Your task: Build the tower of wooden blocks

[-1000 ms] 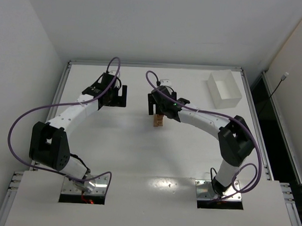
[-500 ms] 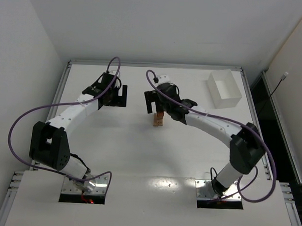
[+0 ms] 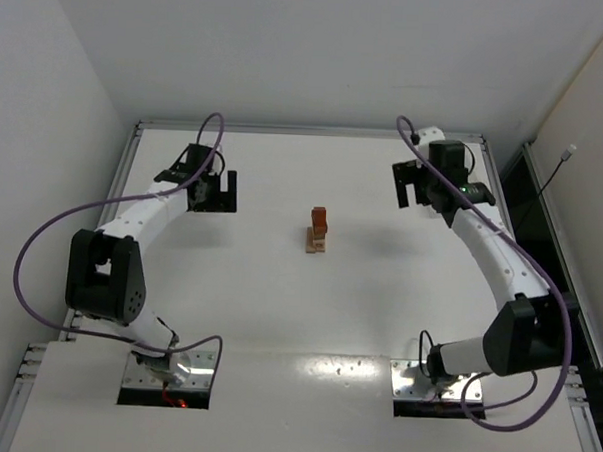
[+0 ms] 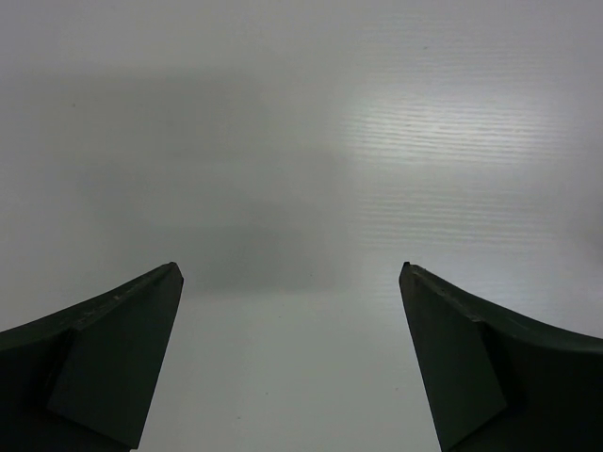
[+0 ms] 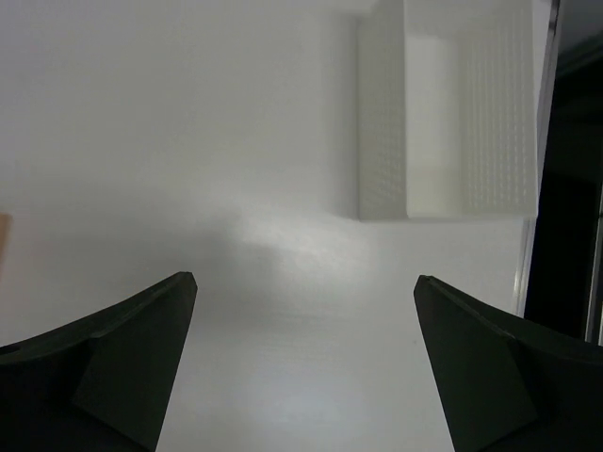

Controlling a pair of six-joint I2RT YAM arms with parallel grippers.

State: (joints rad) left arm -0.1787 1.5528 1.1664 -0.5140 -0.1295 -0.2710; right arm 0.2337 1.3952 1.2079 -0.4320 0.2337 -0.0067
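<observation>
The tower [image 3: 318, 233] stands alone mid-table in the top view: tan wood blocks below, a reddish-brown block [image 3: 320, 219] on top. Neither gripper touches it. My left gripper [image 3: 218, 192] hovers well to its left, open and empty; its wrist view shows only bare white table between the fingers [image 4: 289, 268]. My right gripper [image 3: 410, 188] is far to the tower's right at the back, open and empty [image 5: 304, 278]. A tan sliver [image 5: 3, 247] shows at the left edge of the right wrist view.
A white rectangular box [image 5: 452, 113] lies just ahead and right of my right gripper, near the table's right edge [image 5: 528, 264]. In the top view my right wrist covers it. Metal rails frame the table [image 3: 306, 131].
My right arm has swung away from the tower to the back right, leaving the reddish-brown block on top, jaws wider. The left gripper has drifted slightly left and down.
</observation>
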